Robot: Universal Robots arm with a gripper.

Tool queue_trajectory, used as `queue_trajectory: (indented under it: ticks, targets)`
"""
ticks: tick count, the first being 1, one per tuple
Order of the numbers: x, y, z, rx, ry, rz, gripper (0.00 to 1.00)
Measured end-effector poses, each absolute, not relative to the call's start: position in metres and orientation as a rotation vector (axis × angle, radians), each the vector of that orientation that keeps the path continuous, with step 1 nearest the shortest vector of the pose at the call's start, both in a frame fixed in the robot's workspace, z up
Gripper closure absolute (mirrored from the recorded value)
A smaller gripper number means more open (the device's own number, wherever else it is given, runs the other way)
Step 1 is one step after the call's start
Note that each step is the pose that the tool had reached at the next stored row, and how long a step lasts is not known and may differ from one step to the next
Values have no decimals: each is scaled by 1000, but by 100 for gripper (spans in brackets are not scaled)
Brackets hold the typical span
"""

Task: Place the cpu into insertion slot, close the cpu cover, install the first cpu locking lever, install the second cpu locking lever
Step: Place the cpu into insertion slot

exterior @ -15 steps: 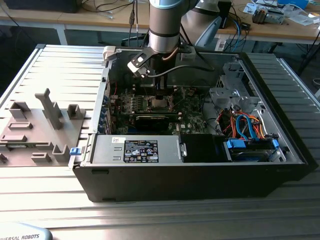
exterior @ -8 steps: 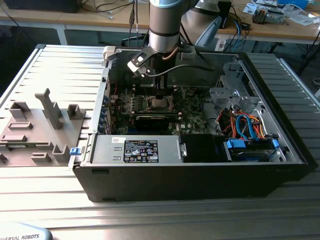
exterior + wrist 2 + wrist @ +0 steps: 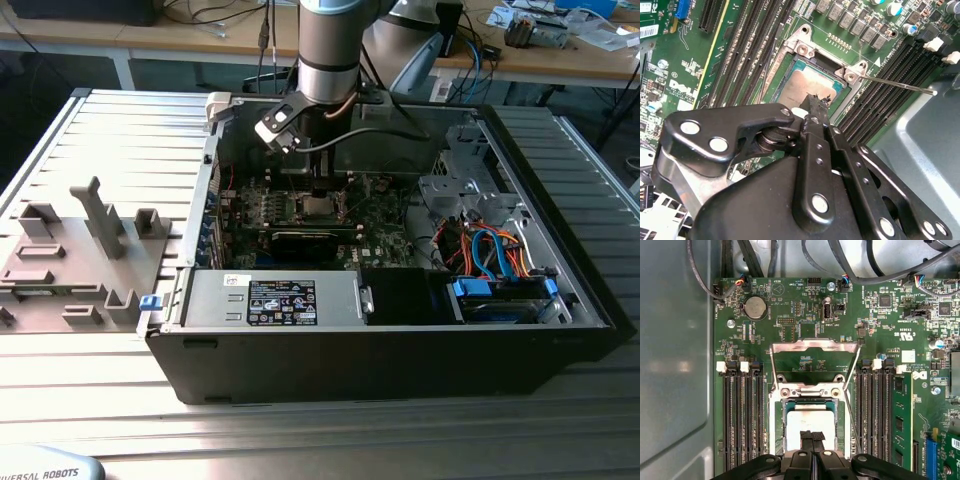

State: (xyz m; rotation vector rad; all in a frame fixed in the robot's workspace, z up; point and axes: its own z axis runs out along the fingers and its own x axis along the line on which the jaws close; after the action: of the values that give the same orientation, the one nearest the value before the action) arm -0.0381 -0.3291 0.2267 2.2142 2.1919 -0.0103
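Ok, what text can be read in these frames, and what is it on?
Black label on the silver box: print too small to read.
Circuit board: white lettering, including the Dell logo and HDD_TEMP, the rest mostly too small to quote reliably.
White sticker on it: blurred.
Cpu: no legible marking.

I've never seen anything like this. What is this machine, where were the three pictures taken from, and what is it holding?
The machine is a robot arm reaching down into an open computer case that lies on a slatted metal table. The exterior view comes from a camera standing off the arm; both wrist views come from cameras riding near its gripper, looking at the green circuit board. The cpu, a grey square chip, already sits in the insertion slot. The cpu cover, a silvery frame, stands swung open. The gripper's black fingers are shut together right over the chip, with nothing visible between them.
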Motion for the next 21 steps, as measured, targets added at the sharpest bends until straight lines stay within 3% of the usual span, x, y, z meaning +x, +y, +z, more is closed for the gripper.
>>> queue_trajectory:
  ticks: [21]
  targets:
    - [-38, -329, 232, 2214, 2192, -10, 89]
